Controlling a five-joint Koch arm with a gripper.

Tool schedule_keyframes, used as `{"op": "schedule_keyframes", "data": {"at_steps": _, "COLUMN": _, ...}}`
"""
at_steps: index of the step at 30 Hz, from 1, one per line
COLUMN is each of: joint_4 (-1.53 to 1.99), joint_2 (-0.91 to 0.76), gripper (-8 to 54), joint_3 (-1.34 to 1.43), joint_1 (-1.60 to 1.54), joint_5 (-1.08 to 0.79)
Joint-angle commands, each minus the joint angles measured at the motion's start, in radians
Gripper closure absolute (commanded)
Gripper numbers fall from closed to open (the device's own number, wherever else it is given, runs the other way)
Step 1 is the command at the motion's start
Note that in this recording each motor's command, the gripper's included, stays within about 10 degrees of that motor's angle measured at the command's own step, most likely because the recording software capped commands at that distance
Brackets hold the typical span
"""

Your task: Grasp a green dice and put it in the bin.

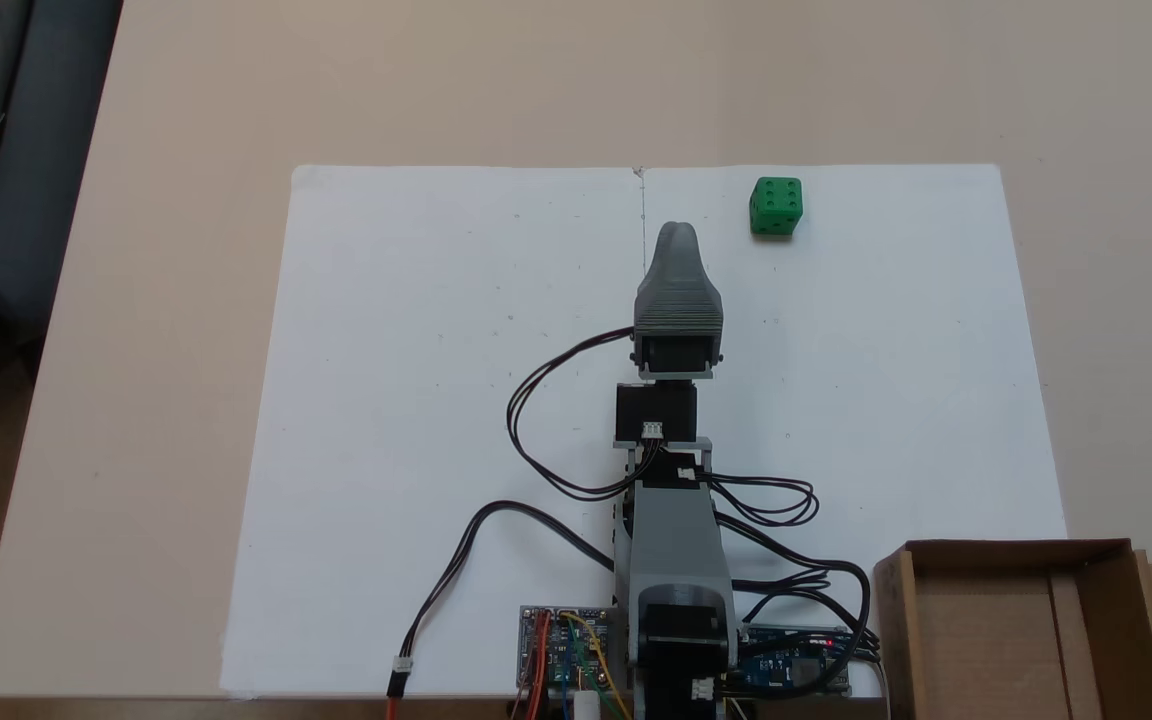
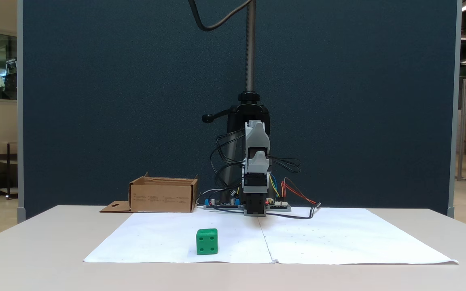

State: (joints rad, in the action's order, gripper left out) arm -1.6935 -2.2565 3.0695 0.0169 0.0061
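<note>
— Where does the dice (image 1: 775,207) sit?
— On the paper (image 1: 416,400) in the upper right of the frame, right of the claw (image 1: 676,238).
— And the box (image 1: 1011,630)?
— Lower right corner, on the tabletop (image 1: 186,100), beside the arm (image 1: 674,560).

One fixed view high above the arm's base, looking down, another low at the table's (image 2: 34,258) far edge, facing the arm (image 2: 256,169), both sharing the white paper (image 1: 416,400).

Bare white paper (image 1: 436,400) surrounds the green dice (image 1: 775,207), at one o'clock from the gripper (image 1: 676,240); nothing stands between them.
</note>
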Motion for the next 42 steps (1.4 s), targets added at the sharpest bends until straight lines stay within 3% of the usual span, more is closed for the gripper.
{"op": "schedule_keyframes", "data": {"at_steps": 1, "joint_4": -0.040, "joint_2": -0.110, "gripper": 0.8, "joint_3": 0.064, "joint_1": 0.087, "joint_5": -0.066}}
{"op": "schedule_keyframes", "data": {"at_steps": 42, "joint_4": -0.020, "joint_2": -0.109, "gripper": 1.1, "joint_3": 0.064, "joint_1": 0.087, "joint_5": -0.066}}
